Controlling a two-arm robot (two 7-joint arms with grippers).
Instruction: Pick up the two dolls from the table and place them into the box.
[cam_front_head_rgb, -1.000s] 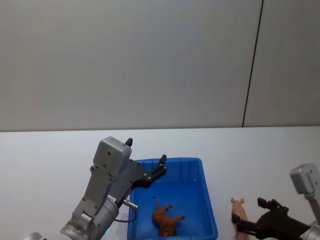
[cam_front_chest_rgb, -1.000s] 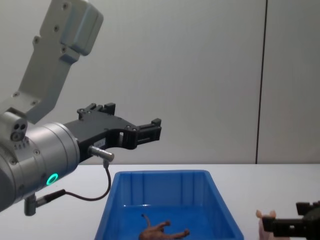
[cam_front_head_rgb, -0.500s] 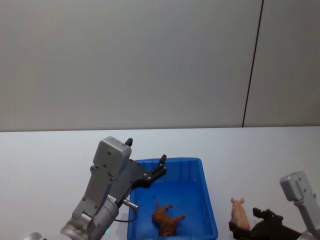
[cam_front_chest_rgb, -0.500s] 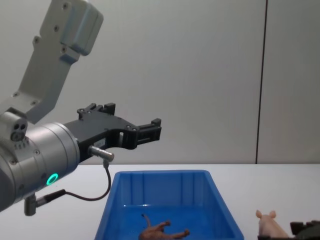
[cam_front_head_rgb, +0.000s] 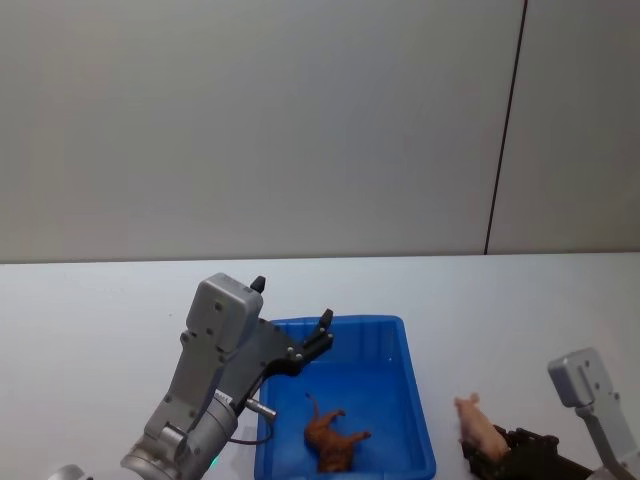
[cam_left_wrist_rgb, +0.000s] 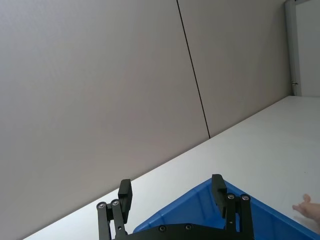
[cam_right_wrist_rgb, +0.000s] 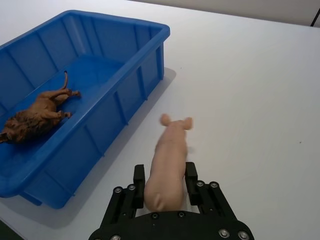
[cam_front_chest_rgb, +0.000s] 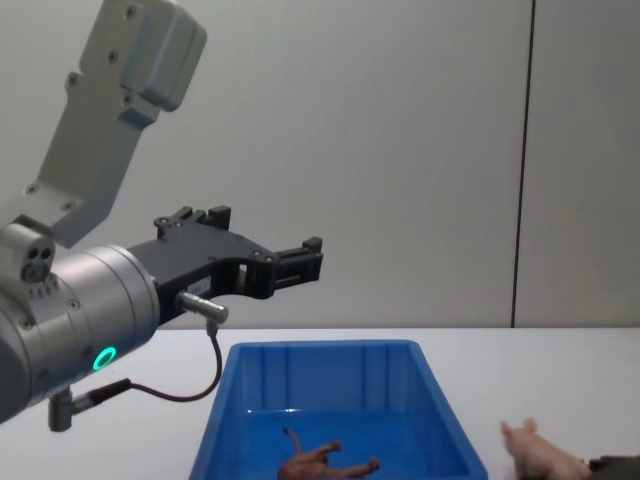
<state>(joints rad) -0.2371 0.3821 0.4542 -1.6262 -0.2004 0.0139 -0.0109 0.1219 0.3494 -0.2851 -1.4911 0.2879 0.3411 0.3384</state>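
Note:
The reddish-brown doll (cam_front_head_rgb: 333, 438) (cam_right_wrist_rgb: 35, 117) (cam_front_chest_rgb: 325, 462) lies on its side inside the blue box (cam_front_head_rgb: 405, 380) (cam_right_wrist_rgb: 120, 22) (cam_front_chest_rgb: 330, 375). On the white table (cam_front_head_rgb: 100, 320) to the right of the box, the pink pig doll (cam_front_head_rgb: 478, 427) (cam_right_wrist_rgb: 170, 160) (cam_front_chest_rgb: 535, 455) points its snout away from me. My right gripper (cam_front_head_rgb: 495, 455) (cam_right_wrist_rgb: 165, 171) is closing on its hind end. The pig leans a little toward the box. My left gripper (cam_front_head_rgb: 292, 305) (cam_left_wrist_rgb: 171, 184) (cam_front_chest_rgb: 265, 232) hovers open above the box's left rear part, holding nothing.
The box takes up the near middle of the table. Bare white tabletop lies to the left, behind the box and to the right of the pig. A grey wall with a dark vertical seam (cam_front_head_rgb: 505, 130) stands behind the table.
My right gripper has slid forward around the pig's rear and is closing on it. The pig has shifted slightly left and tilted. The left arm has not moved.

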